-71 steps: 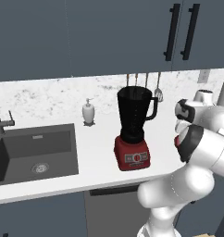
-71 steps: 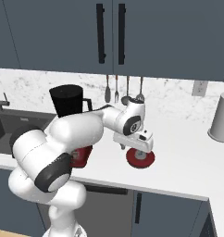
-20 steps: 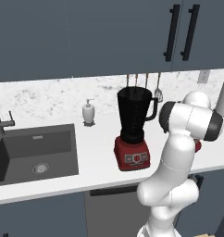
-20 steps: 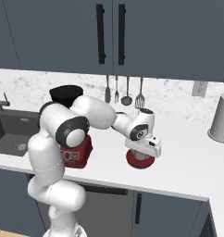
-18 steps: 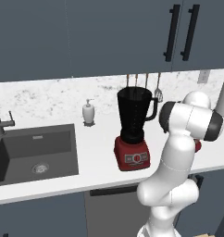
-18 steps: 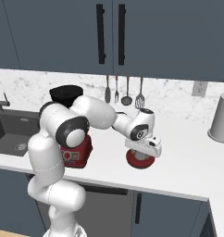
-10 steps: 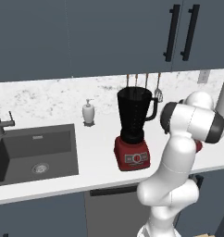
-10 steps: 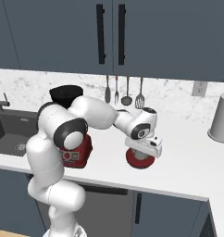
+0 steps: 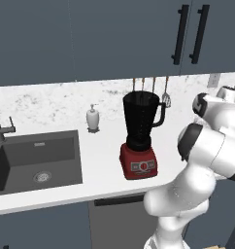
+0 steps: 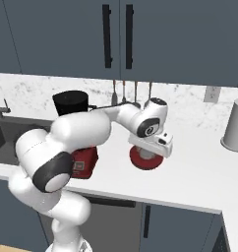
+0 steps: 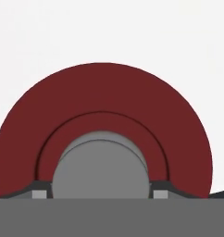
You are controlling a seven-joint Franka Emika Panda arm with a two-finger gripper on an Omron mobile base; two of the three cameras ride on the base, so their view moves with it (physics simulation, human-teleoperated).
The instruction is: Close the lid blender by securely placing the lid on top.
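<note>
White counter (image 9: 105,160) bears blender (image 9: 140,136), soap dispenser (image 9: 92,117); gripper holds lid.

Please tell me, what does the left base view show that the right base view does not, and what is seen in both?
Left base view alone: the whole sink, the white soap dispenser, and the blender's open jar mouth and red base unobstructed. Right base view alone: the red lid held by its knob in the gripper just off the counter, and a grey canister. Both share the blender, the white counter, the hanging utensils and the dark cabinets.
</note>
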